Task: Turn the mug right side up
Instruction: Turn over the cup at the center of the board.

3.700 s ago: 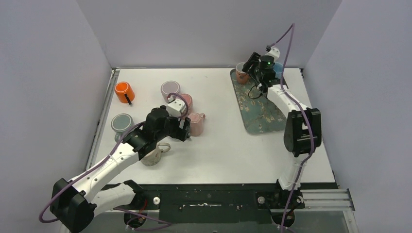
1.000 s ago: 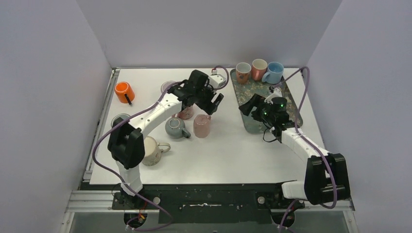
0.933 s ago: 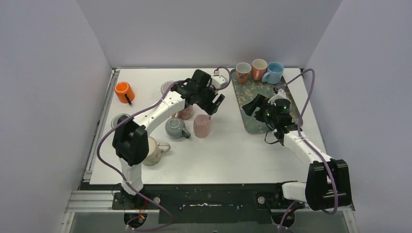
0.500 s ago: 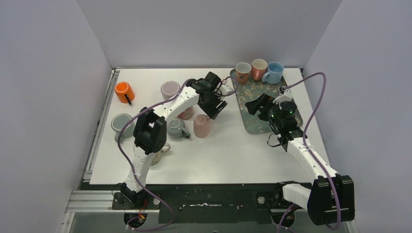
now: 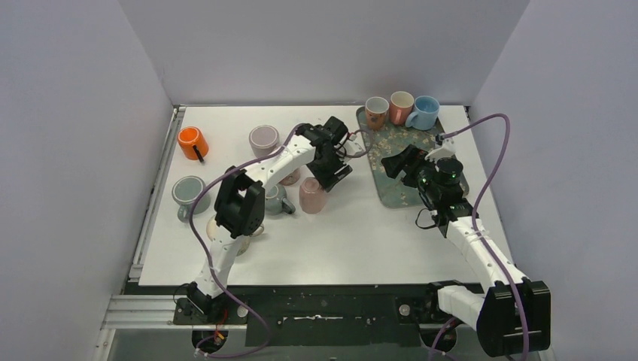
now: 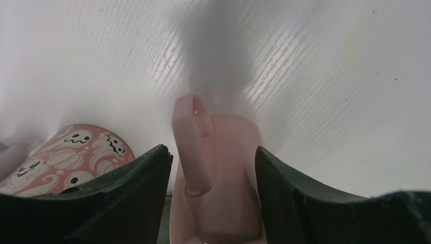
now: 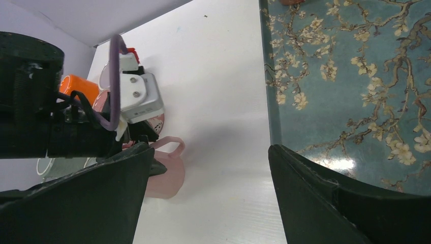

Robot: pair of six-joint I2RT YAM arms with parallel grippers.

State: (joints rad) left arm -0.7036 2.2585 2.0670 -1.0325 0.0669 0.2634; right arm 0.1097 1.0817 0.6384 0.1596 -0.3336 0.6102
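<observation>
Left jaws straddle the pale pink ceramic mug point(image 6: 223, 152) on the white counter point(image 5: 361, 233); right jaws stand wide apart, empty, right of the mug

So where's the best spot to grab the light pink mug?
Probably across its round body, from above. The pale pink ceramic mug stands on end with its loop handle sticking out sideways, so keep the handle in the gap between the fingers. The left gripper straddles it that way.
</observation>
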